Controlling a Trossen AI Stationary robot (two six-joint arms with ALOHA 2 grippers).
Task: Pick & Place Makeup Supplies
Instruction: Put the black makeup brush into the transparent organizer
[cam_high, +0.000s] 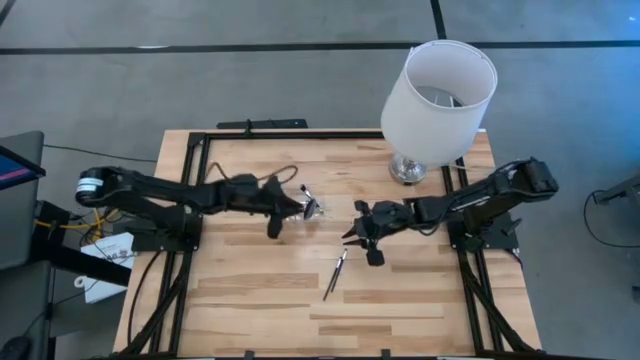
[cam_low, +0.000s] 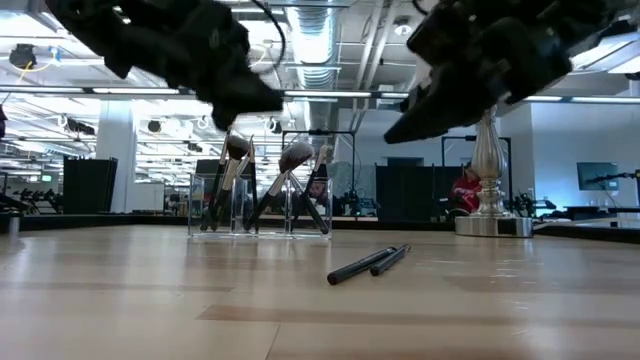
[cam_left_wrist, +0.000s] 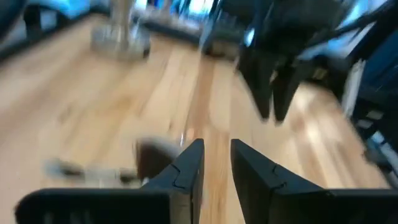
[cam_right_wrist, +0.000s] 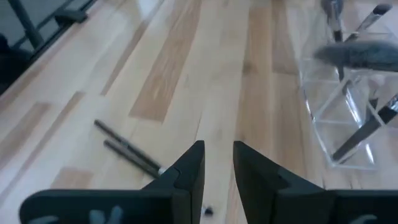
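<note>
1. Brushes (cam_low: 368, 264): two thin dark ones lie side by side, touching, flat on the table (cam_high: 260, 300). They sit in front of the clear holder (cam_low: 260, 205), a bit toward the lamp (cam_high: 438, 95) side.
2. Holder: clear, compartmented, upright near mid-table. Several more brushes stand in it, leaning, bristles up. Exact count hard to tell.
3. Left gripper (cam_high: 296, 208): hangs in the air right at the holder, on the side away from the lamp. Fingers (cam_left_wrist: 186, 168) parted by a narrow gap, nothing between them, so released.
4. Right gripper (cam_high: 352, 236): in the air between holder and lamp base, just beside the far end of the two loose brushes, above them, no contact. Fingers (cam_right_wrist: 189, 168) apart with bare table in the gap, so released too.
5. Right wrist view: the loose pair (cam_right_wrist: 127, 149) is off to one side of the fingers, the holder (cam_right_wrist: 339, 118) to the other.
6. Lamp: white shade, silver base, stands at the table's back edge, well apart from the holder.
7. Left wrist view is blurred; only the lamp base (cam_left_wrist: 121, 37), the other arm and a brush at the holder read in it.
</note>
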